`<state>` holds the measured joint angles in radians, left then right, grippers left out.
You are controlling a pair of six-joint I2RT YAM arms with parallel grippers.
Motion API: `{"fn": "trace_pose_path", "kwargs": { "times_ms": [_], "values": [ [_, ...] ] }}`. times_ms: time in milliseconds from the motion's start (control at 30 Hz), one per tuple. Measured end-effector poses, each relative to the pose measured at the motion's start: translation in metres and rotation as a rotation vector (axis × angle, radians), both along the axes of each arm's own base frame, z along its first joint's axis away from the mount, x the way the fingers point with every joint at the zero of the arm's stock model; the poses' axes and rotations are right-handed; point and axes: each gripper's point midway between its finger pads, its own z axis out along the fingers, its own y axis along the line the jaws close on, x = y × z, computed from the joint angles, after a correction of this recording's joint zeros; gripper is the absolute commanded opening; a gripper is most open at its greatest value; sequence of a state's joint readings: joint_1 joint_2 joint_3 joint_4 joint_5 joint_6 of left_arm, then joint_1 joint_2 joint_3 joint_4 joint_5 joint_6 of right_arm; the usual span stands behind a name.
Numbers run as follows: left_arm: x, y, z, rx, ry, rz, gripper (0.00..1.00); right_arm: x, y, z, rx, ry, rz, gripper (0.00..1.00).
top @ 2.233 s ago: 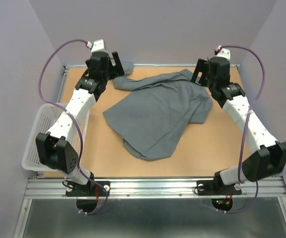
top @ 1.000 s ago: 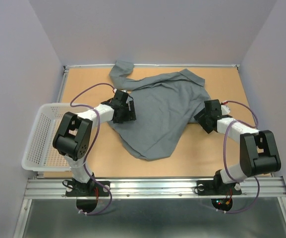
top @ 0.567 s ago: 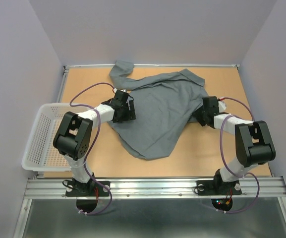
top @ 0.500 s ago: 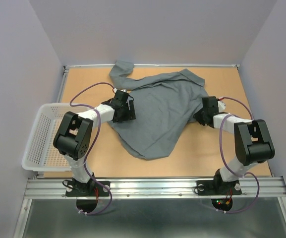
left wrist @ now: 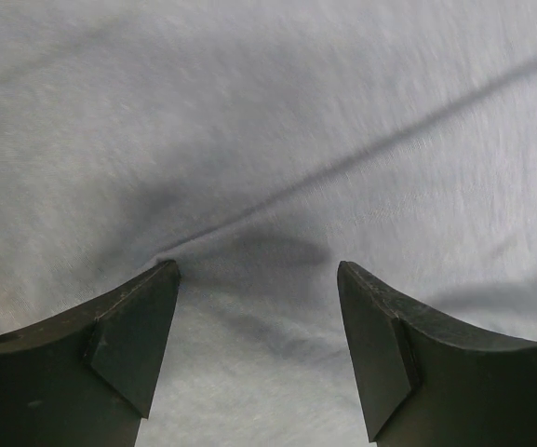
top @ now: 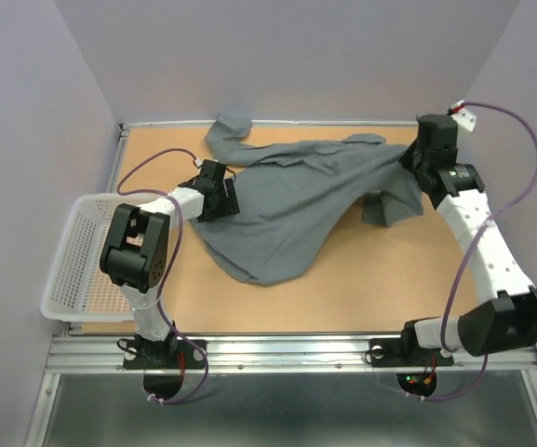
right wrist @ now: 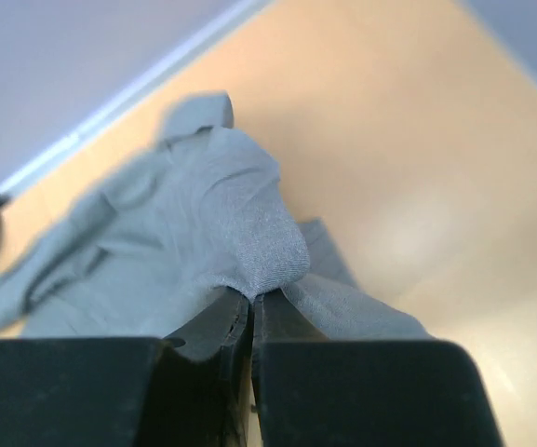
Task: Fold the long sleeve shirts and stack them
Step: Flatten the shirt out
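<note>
Grey long-sleeve shirt hung from one pinch.
Right gripper clenches a thin fold that may slip free; left gripper gapes, holding nothing to stop dragging.

Shirt: matt grey woven cloth. Table: smooth matt wood-look board. Basket: white plastic mesh.

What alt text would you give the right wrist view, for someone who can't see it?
The right pincer is shut on a bunched fold of the grey shirt, seen close up from the wrist. The rest of the shirt trails away to the left over the tan table.
</note>
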<state>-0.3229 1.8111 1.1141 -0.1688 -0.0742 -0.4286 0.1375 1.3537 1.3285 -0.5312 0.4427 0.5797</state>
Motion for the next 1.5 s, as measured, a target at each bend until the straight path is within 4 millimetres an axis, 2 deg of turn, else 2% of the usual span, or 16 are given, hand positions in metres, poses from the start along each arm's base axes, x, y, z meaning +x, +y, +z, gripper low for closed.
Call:
{"fn": "trace_pose_path", "kwargs": {
  "times_ms": [67, 167, 200, 333, 367, 467, 567, 667, 733, 833, 933, 1033, 1167, 1333, 1433, 1500],
  "values": [
    [0.001, 0.004, -0.001, 0.013, 0.000, 0.004, 0.81, -0.012, -0.009, 0.041, -0.042, -0.055, -0.011, 0.02],
    [0.000, 0.005, -0.001, 0.024, 0.001, -0.002, 0.82, -0.037, -0.020, 0.078, -0.094, -0.082, -0.028, 0.29],
    [0.000, 0.006, -0.001, 0.029, 0.002, -0.004, 0.83, -0.043, -0.023, 0.083, -0.107, -0.074, -0.032, 0.53],
    [-0.005, 0.016, -0.002, 0.081, 0.016, -0.001, 0.91, -0.062, -0.021, 0.089, -0.147, -0.023, 0.039, 0.80],
    [-0.005, 0.017, -0.003, 0.088, 0.019, -0.002, 0.96, -0.064, -0.019, 0.088, -0.143, -0.013, 0.062, 0.86],
    [-0.015, 0.028, -0.002, 0.139, 0.050, 0.009, 0.99, -0.068, -0.012, 0.082, -0.138, 0.022, 0.113, 0.86],
    [-0.022, 0.030, 0.009, 0.157, 0.051, -0.004, 0.99, -0.070, -0.011, 0.066, -0.140, 0.069, 0.123, 0.84],
    [-0.027, 0.020, 0.035, 0.168, -0.003, -0.061, 0.99, -0.066, 0.000, 0.031, -0.106, 0.158, 0.174, 0.82],
    [-0.033, -0.007, 0.061, 0.174, -0.073, -0.151, 0.99, -0.061, 0.016, -0.006, -0.049, 0.230, 0.243, 0.81],
    [-0.050, -0.067, 0.099, 0.134, -0.192, -0.330, 0.99, -0.066, 0.039, -0.073, 0.049, 0.378, 0.325, 0.76],
    [-0.070, -0.107, 0.110, 0.084, -0.230, -0.451, 0.98, -0.080, 0.057, -0.129, 0.148, 0.504, 0.378, 0.76],
    [-0.075, -0.115, 0.091, 0.085, -0.183, -0.478, 0.99, -0.094, 0.067, -0.165, 0.217, 0.579, 0.398, 0.75],
    [-0.080, -0.108, 0.040, 0.135, -0.056, -0.475, 0.98, -0.109, 0.063, -0.191, 0.231, 0.623, 0.344, 0.75],
    [-0.083, -0.106, 0.012, 0.152, 0.012, -0.466, 0.98, -0.103, 0.031, -0.183, 0.147, 0.566, 0.184, 0.81],
    [-0.077, -0.105, -0.001, 0.152, 0.038, -0.434, 0.98, -0.100, 0.001, -0.173, 0.133, 0.517, 0.061, 0.85],
    [-0.069, -0.104, -0.006, 0.154, 0.041, -0.406, 0.98, -0.100, -0.032, -0.168, 0.144, 0.488, -0.059, 0.85]
  ]
}}
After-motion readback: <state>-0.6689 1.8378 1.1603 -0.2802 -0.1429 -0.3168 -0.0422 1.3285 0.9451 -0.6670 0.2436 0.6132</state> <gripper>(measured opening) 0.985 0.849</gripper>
